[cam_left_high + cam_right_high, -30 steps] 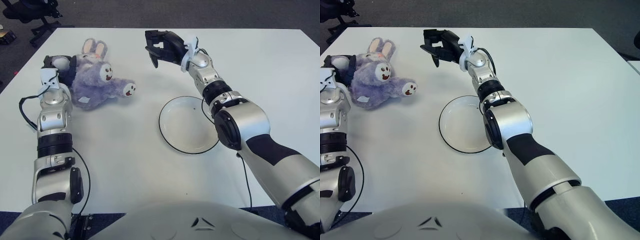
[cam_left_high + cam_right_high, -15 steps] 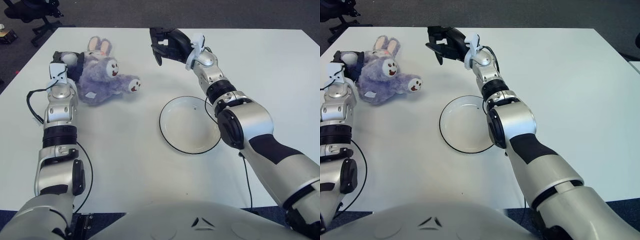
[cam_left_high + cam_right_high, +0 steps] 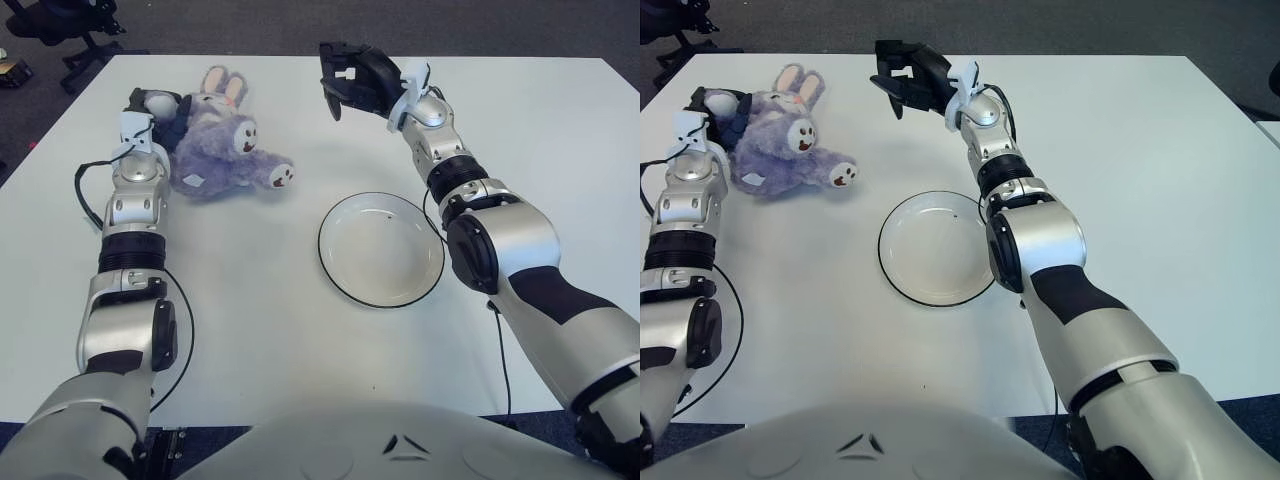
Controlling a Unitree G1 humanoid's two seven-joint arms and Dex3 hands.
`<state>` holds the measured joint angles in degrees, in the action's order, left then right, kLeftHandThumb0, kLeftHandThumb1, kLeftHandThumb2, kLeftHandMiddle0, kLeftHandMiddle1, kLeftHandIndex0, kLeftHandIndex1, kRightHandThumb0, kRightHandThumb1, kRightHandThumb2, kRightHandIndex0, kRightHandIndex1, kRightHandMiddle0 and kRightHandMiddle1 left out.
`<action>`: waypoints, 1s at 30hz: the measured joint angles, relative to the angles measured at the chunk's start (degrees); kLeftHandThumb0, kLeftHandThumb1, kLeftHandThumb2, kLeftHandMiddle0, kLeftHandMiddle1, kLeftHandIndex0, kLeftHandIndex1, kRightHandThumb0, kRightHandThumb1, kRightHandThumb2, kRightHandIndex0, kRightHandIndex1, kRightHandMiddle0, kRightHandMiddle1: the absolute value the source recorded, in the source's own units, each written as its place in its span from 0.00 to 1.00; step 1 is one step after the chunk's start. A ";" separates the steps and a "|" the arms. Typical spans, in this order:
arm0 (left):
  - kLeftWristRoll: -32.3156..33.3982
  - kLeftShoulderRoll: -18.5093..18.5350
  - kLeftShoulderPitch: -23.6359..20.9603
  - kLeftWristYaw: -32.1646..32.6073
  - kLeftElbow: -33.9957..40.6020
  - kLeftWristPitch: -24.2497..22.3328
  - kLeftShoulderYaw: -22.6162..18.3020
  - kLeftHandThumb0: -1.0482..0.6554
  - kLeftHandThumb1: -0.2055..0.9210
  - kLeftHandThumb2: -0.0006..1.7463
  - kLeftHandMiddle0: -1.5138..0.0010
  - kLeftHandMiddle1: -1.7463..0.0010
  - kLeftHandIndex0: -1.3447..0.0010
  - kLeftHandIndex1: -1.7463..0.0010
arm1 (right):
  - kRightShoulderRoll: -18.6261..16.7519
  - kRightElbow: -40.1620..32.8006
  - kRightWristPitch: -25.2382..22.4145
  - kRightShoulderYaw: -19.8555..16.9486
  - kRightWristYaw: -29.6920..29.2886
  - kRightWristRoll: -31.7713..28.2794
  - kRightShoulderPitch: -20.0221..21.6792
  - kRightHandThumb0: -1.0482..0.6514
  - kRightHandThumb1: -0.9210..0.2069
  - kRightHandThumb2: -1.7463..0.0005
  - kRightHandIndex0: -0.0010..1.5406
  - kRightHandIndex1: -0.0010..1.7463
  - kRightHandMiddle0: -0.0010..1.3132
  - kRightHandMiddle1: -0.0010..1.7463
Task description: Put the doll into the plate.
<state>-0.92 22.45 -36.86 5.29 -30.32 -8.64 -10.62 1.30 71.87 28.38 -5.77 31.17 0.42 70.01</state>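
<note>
A purple plush rabbit doll (image 3: 222, 152) with pink-lined ears lies on its side at the far left of the white table. My left hand (image 3: 158, 108) is at the doll's left flank with its fingers closed into the plush. A white plate (image 3: 381, 248) with a dark rim stands near the table's middle and holds nothing. My right hand (image 3: 347, 82) hovers at the far middle of the table, beyond the plate, with its fingers curled downward around nothing.
The white table (image 3: 560, 150) ends against dark carpet at the far side. An office chair base (image 3: 60, 25) stands on the floor beyond the far left corner. A black cable (image 3: 84, 196) loops beside my left forearm.
My left hand has dragged the doll to the right and farther up the table. My right hand has drifted a little to the right.
</note>
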 measured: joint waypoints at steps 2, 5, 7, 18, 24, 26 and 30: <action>0.00 -0.09 -0.15 -0.60 -0.10 0.57 0.36 0.61 1.00 0.16 0.63 0.20 0.76 0.20 | 0.04 0.00 -0.18 -0.42 -0.13 -0.29 0.00 0.39 0.00 0.84 0.58 1.00 0.52 1.00; -0.06 -0.32 -0.44 -0.96 -0.13 0.86 0.90 0.61 1.00 0.16 0.63 0.19 0.75 0.21 | 0.12 0.00 -0.64 -1.12 -0.14 -0.97 0.00 0.39 0.00 0.84 0.58 1.00 0.51 1.00; -0.13 -0.58 -0.79 -1.07 -0.13 0.86 1.35 0.61 1.00 0.16 0.64 0.19 0.75 0.21 | 0.28 0.00 -0.98 -1.59 -0.15 -1.49 0.00 0.40 0.00 0.84 0.59 1.00 0.51 1.00; -0.51 -2.29 -3.04 -2.50 -0.99 0.96 3.63 0.61 1.00 0.15 0.64 0.18 0.74 0.22 | 1.81 0.00 -2.64 -2.80 -0.08 -2.41 0.00 0.40 0.00 0.84 0.59 1.00 0.51 1.00; -0.41 -3.14 -3.98 -4.05 -1.57 2.01 4.30 0.61 1.00 0.15 0.64 0.18 0.74 0.22 | 2.82 -0.02 -3.73 -3.44 -0.30 -3.03 0.00 0.40 0.00 0.83 0.59 1.00 0.51 1.00; -0.38 -3.70 -4.32 -4.49 -1.71 2.24 4.51 0.61 1.00 0.15 0.64 0.18 0.74 0.22 | 3.08 -0.03 -4.04 -3.67 -0.59 -3.29 0.00 0.40 0.00 0.83 0.59 1.00 0.51 1.00; -0.23 -4.58 -4.96 -5.17 -1.94 2.60 4.88 0.61 1.00 0.15 0.64 0.18 0.74 0.22 | 3.37 -0.12 -4.31 -3.90 -0.64 -3.78 0.00 0.41 0.00 0.84 0.59 1.00 0.51 1.00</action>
<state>-1.15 17.87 -41.82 0.12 -32.26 -6.04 -5.73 4.68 71.75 24.07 -9.68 30.53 -3.36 70.01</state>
